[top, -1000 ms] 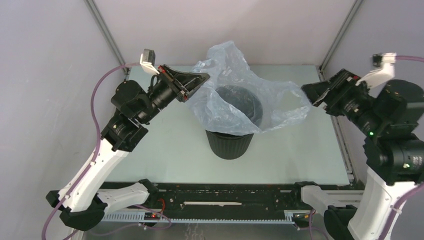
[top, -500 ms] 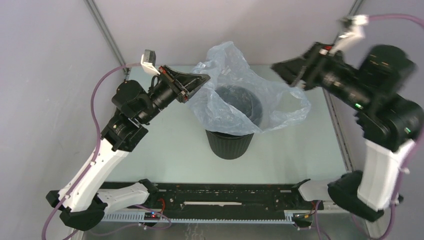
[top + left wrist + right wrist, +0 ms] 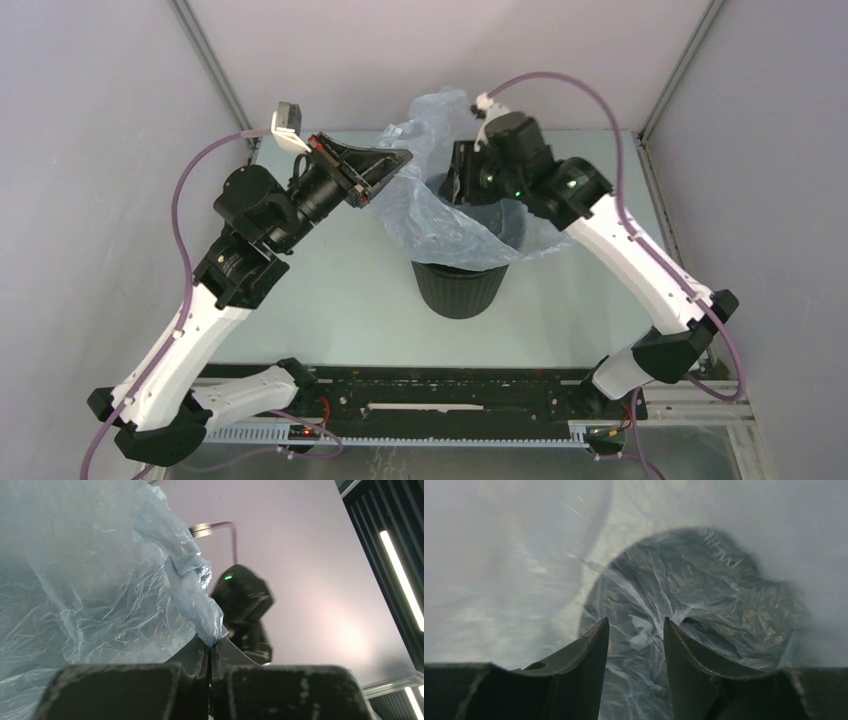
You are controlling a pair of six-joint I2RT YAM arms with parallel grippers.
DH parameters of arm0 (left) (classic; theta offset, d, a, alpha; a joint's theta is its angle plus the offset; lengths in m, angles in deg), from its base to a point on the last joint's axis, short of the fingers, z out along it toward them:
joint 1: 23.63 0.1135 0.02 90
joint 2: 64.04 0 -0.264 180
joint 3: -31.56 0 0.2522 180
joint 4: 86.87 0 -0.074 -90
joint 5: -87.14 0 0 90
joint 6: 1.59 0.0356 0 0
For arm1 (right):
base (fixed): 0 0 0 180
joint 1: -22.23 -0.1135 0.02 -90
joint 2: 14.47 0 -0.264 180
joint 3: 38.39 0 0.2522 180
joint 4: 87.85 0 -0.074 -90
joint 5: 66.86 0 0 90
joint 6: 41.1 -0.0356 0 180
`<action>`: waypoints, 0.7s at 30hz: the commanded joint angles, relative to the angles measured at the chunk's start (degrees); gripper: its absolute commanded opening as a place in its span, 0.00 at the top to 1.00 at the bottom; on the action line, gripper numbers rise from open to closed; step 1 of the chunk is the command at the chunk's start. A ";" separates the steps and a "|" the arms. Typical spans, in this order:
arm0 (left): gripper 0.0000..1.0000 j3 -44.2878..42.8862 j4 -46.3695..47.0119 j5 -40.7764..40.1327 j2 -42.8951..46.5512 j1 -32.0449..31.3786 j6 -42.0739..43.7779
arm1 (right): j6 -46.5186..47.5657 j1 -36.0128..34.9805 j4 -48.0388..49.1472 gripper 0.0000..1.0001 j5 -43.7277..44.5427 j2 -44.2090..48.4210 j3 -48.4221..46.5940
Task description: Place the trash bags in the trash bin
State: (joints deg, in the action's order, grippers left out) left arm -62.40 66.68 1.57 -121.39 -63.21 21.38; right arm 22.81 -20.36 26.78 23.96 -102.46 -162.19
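Note:
The pale blue translucent trash bag (image 3: pixel 420 215) is draped into and over the mouth of the black ribbed trash bin (image 3: pixel 458 290), which stands mid-table. My left gripper (image 3: pixel 398 160) is shut on the bag's upper left edge and holds it up beside the bin; in the left wrist view the film (image 3: pixel 100 580) bunches into the shut gripper (image 3: pixel 212 646). My right gripper (image 3: pixel 456 188) hangs over the bin's mouth, pointing down. In its own view it (image 3: pixel 635 630) stands open with nothing between the fingers, above crinkled bag film (image 3: pixel 704 595) lining the bin.
The pale table (image 3: pixel 330 300) is boxed in by grey walls with metal corner posts (image 3: pixel 210 60). A black rail (image 3: pixel 450 385) with both arm bases runs along the near edge. The right arm's elbow (image 3: pixel 690 330) reaches out over the table's right side.
The right arm has swung from the table's right edge leftward to above the bin's mouth, and its jaws have narrowed somewhat. The left gripper keeps its hold on the bag.

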 commanded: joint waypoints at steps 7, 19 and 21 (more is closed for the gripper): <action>1.00 -0.19 2.14 -0.58 0.75 0.24 -0.07 | -2.95 -5.36 24.25 0.45 10.06 3.36 25.11; 1.00 2.79 1.93 -1.83 1.69 0.20 -1.38 | -0.96 2.33 12.97 0.45 16.36 3.97 34.92; 1.00 2.65 1.89 -1.69 0.95 0.22 -1.72 | -1.06 3.37 11.45 0.48 16.85 4.34 35.49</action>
State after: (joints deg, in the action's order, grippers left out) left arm -60.48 67.19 1.02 -120.60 -63.21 20.73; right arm 21.52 -19.49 42.10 37.18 -101.01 -127.91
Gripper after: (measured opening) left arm 0.006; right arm 0.544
